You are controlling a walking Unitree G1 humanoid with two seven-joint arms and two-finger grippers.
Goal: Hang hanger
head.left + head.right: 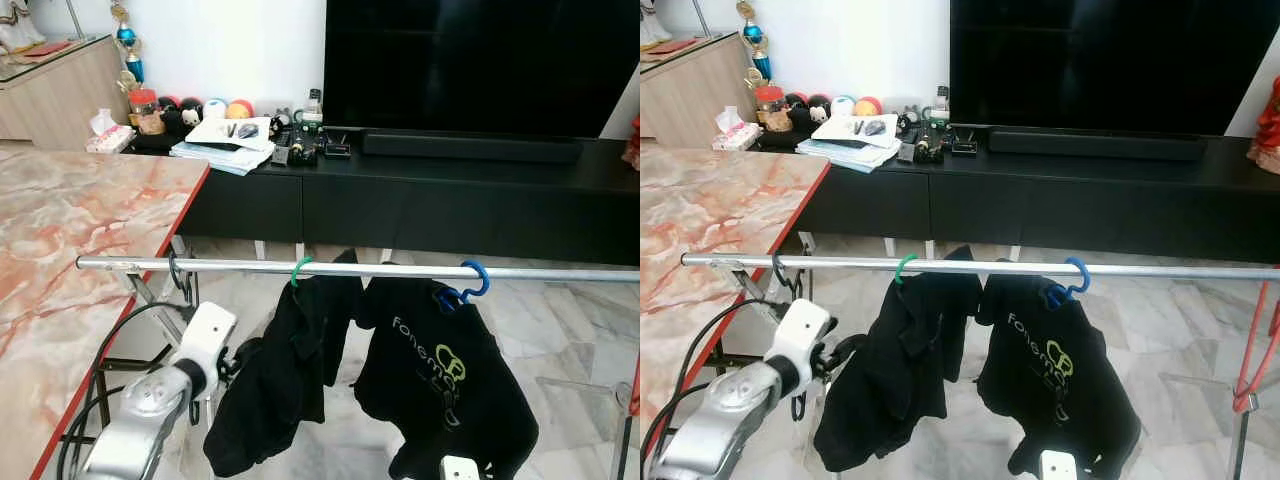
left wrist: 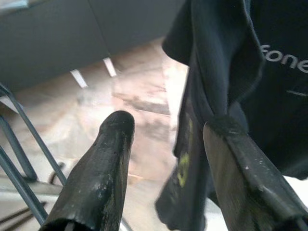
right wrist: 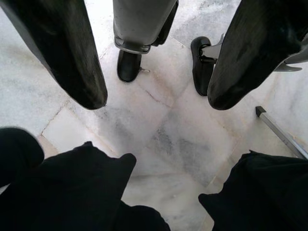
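Green plastic hanger hook point(image 1: 299, 270) sits on the horizontal silver metal rail point(image 1: 220, 265), its frame hidden inside a black garment point(image 1: 285, 370). Left gripper point(image 2: 166, 144) spread wide beside that cloth, nothing held. Right gripper point(image 3: 154, 82) parted over pale marble floor point(image 3: 163, 130), empty.

A silver rail point(image 1: 380, 270) carries a green hanger hook point(image 1: 299, 270) and a blue hanger hook point(image 1: 470, 280), each holding a black garment; the right-hand shirt point(image 1: 440, 385) bears pale lettering and a yellow-green emblem (the other point(image 1: 285, 370) looks plain black, though folds may hide a print). The table point(image 1: 70, 250) is pink-veined marble with a red edge. The floor point(image 3: 159, 130) is white-grey marble. The cabinet point(image 1: 420, 200) and screen point(image 1: 480, 65) are black.
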